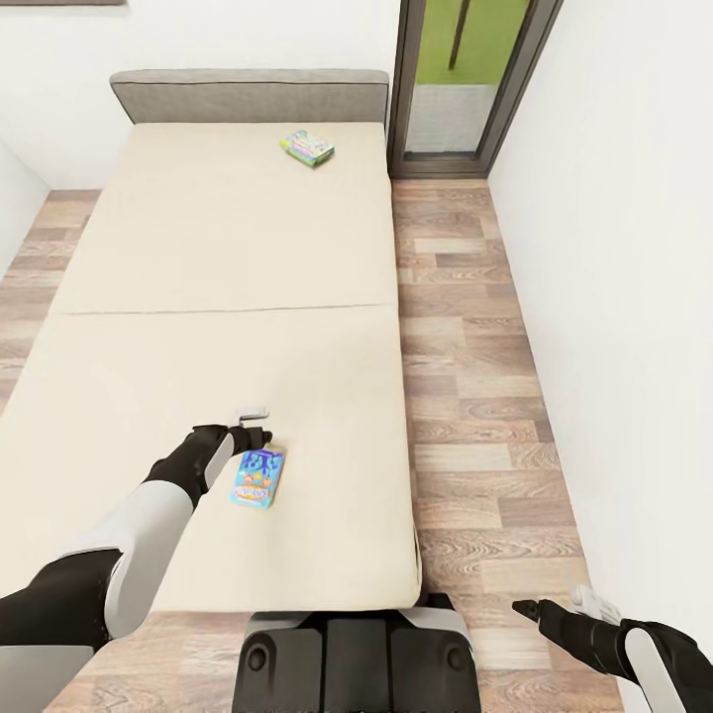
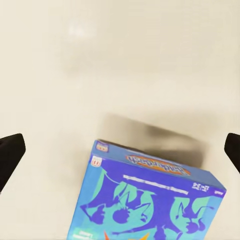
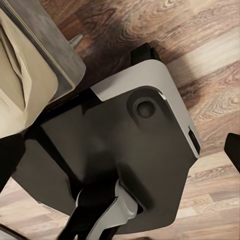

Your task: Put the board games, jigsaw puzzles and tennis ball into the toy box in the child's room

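Note:
Two board games lie on the bed (image 1: pixel 198 257). A mostly blue board game (image 1: pixel 258 477) rests flat on the beige mattress near the foot end. A second, green-edged colourful one (image 1: pixel 308 147) sits close to the grey headboard. My left gripper (image 1: pixel 254 424) hovers just beyond the blue box's far end, open and holding nothing. In the left wrist view the blue box (image 2: pixel 150 195) lies below the gap, with the gripper (image 2: pixel 121 152) spread wide and its dark fingertips (image 2: pixel 10 155) at the frame edges. My right gripper (image 1: pixel 555 609) hangs low over the floor, open and empty.
Wood-plank floor (image 1: pixel 465 396) runs along the bed's right side to a dark-framed window (image 1: pixel 465 89). A white wall (image 1: pixel 624 297) closes the right. My base (image 1: pixel 352 654) stands against the bed's foot. The right wrist view has that base (image 3: pixel 130 150) and the bed corner (image 3: pixel 30 60).

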You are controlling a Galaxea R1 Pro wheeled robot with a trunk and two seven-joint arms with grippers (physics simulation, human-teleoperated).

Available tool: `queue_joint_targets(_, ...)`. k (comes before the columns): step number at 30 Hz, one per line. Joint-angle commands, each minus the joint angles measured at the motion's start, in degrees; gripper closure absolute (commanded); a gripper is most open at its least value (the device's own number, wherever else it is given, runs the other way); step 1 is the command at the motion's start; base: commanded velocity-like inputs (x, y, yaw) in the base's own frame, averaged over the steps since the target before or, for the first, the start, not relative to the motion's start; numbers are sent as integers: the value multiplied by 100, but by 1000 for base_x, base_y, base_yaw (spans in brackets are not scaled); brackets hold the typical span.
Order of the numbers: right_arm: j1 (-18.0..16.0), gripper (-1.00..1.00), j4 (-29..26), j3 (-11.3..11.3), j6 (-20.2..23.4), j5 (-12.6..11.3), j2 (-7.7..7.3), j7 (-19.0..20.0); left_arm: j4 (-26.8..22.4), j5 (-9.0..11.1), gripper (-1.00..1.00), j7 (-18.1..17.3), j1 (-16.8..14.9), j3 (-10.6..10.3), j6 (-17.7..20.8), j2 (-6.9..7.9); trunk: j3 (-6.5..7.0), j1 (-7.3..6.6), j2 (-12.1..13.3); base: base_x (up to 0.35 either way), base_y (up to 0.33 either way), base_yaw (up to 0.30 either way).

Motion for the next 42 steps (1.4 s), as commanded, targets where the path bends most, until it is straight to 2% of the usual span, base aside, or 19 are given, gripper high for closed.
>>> queue_joint_targets(1, -3, -100, -4, -9, 27, 37, 1, 43, -23, -19, -100, -6, -2, 31, 33, -6, -16, 3, -9, 0, 0, 0)
queue_joint_targets(42, 2, -100, -4, -9, 22, 37, -8, 41, -94, -19, -100, -6, -3, 28, 29, -16, -399, 3, -9, 0, 0, 0)
